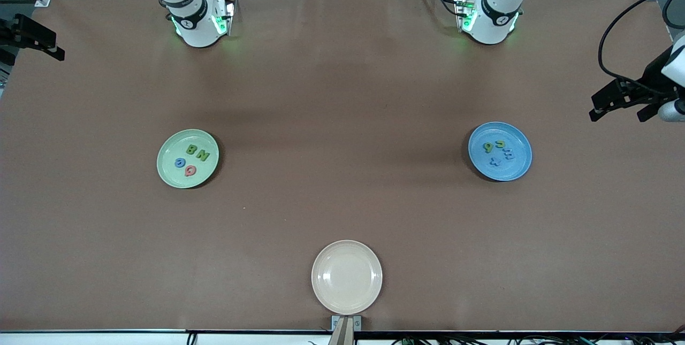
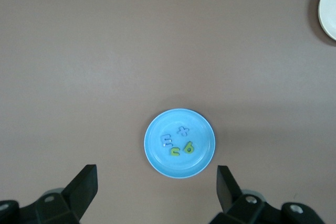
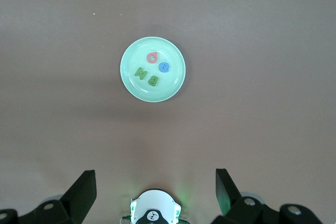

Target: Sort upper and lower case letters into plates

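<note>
Arms: right waits, left moving; both raised high above table, wrists pointing straight down
Left gripper [image 2: 156, 187]: fingers [image 2: 84, 184] spread wide, nothing between them; hangs above table w/ blue plate well below and just past fingertips in its wrist view
Right gripper [image 3: 156, 188]: fingers [image 3: 83, 188] spread wide, empty; hangs over table, green plate well below and farther out from fingertips
Blue plate [image 1: 520, 167]: round, shallow, toward left arm's end of table; holds 4 small letters clustered touching or nearly so: pale blue E-like shape [image 2: 166, 140], pale blue t or x-like cross [image 2: 182, 131], yellow-green b/6 shape [image 2: 189, 148], yellow-green hooked letter [image 2: 175, 151], cannot tell which letter
Green plate [image 1: 170, 174]: pale green, same size as blue one, toward right arm's end of table; holds green B [image 1: 191, 149], green N [image 1: 203, 155], blue round letter [image 1: 180, 162], red/pink round letter w/ tail, Q-like [image 1: 190, 170]; B and N side by side, the 2 round ones just beside them
Cream plate [image 1: 321, 291]: round, nothing in it, nearest front camera, about midway btw arms, well apart from both coloured plates
Table [image 1: 342, 211]: brown cover
Front view: robot's own black grippers, one at each table end [image 1: 623, 96], not touching plates
</note>
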Robot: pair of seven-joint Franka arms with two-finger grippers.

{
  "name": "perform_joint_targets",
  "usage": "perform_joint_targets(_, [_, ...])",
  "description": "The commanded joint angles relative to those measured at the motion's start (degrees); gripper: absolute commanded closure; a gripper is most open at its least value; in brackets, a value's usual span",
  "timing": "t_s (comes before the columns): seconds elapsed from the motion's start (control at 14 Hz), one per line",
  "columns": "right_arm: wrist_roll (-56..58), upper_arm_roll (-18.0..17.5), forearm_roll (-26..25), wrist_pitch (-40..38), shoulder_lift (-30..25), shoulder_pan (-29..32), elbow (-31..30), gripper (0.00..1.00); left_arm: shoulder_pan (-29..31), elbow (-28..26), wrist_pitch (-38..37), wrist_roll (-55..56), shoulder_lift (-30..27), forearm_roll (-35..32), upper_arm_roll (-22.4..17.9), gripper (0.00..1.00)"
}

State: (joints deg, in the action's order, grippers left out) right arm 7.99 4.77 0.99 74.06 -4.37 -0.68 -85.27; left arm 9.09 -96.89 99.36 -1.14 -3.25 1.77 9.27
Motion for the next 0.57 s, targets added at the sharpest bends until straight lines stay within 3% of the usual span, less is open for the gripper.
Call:
perform_joint_targets(0.0, [-2.62, -0.11, 0.68, 0.2, -0.82, -0.02, -0.25, 0.0, 0.4, 0.73, -3.46, -1.76, -0.7, 1.21, 0.05, 0.0])
perform_joint_targets(0.29, [-2.19, -0.02, 0.59, 3.19, -0.99, 0.07, -0.25, 0.0, -1.44, 0.73, -3.56, -1.76, -1.84, 1.3, -1.96, 0.0])
perform_joint_targets(0.5, [-1.83, 0.07, 0.24, 3.28, -0.99, 0.07, -0.25, 0.0, -7.31, 0.73, -3.56, -1.59, -1.84, 1.3, -7.84, 0.0])
